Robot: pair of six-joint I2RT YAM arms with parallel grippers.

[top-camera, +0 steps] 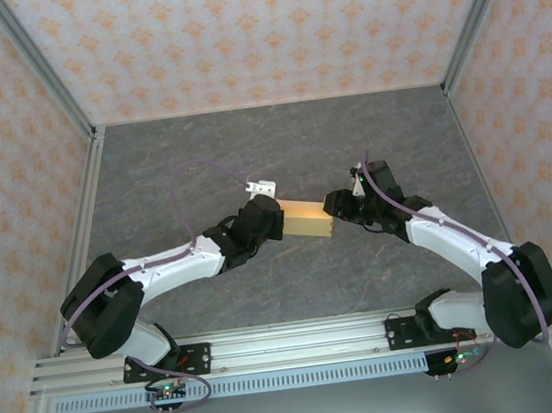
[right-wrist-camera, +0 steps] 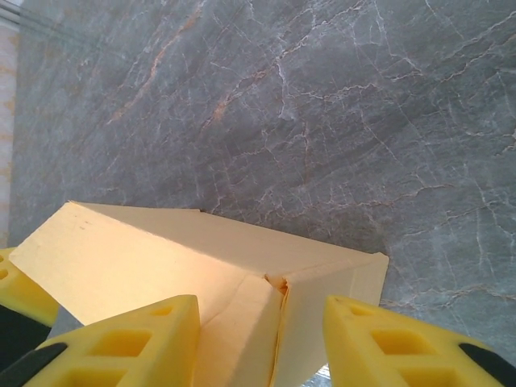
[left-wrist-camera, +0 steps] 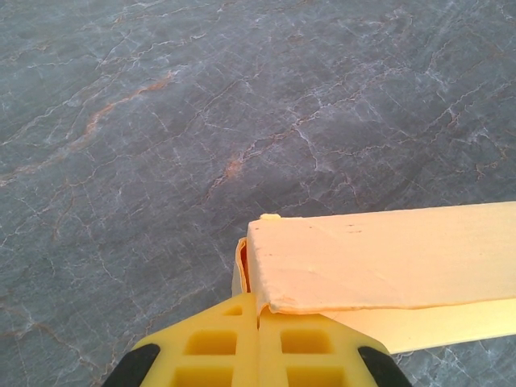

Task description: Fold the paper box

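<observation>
Looking down from the top camera first: the paper box (top-camera: pixel 308 220) is held up above the grey marbled table (top-camera: pixel 249 149), folded into a small tan block. There's the left gripper (top-camera: pixel 276 219) right at the box's left end, touching it. The right gripper (top-camera: pixel 334 204) sits at the box's right end, nose up against it. Both arms bend in toward the box, one from each side.

Over to the left wrist: the left gripper (left-wrist-camera: pixel 258 300) is clenched, its yellow fingers (left-wrist-camera: pixel 214 343) pressed together with no gap. The tips are right against the near corner of the paper box (left-wrist-camera: pixel 387 258). Whether a sliver of card is nipped between them, I can't tell. The box's top face stretches away from the fingers, and a paler layer of card pokes out beneath its near edge.

Now the right wrist: the right gripper (right-wrist-camera: pixel 262 306) has its fingers (right-wrist-camera: pixel 137 343) spread, one on each side of the box's end. The paper box (right-wrist-camera: pixel 161 262) fills the gap between them. Squeezing or merely bracketing it? Can't tell from here. A crease runs down the end corner of the box, with a small gap at its top.
</observation>
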